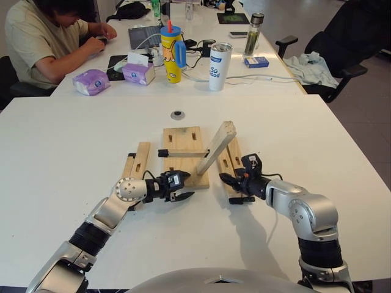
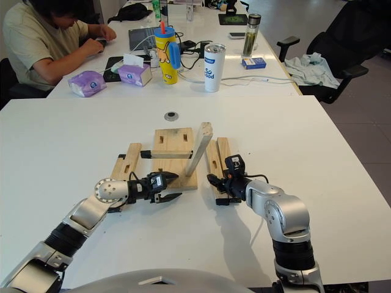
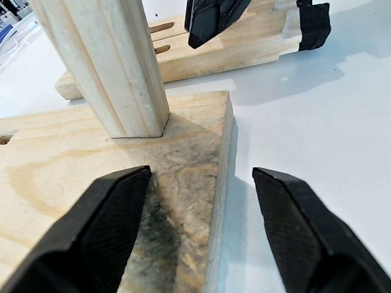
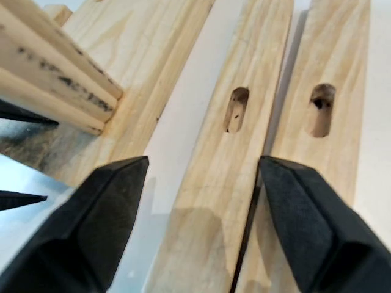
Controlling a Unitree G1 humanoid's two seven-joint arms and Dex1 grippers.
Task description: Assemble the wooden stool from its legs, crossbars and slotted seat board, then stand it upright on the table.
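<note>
Stool legs (image 1: 234,159), two lying loose on the bench (image 1: 73,134), run lengthwise away from the right hand (image 1: 227,188), whose fingers are spread apart above their near ends.

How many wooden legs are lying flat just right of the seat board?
2. They lie side by side right of the seat board, by the right gripper: the inner leg nearest the board, the outer leg beyond it. Nothing seems hidden there.

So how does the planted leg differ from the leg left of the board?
The planted leg stands tilted in the seat board's near right corner; the left leg lies flat on the table, apart from it. The left leg shows slots, the planted leg none. Both pale wood.
</note>
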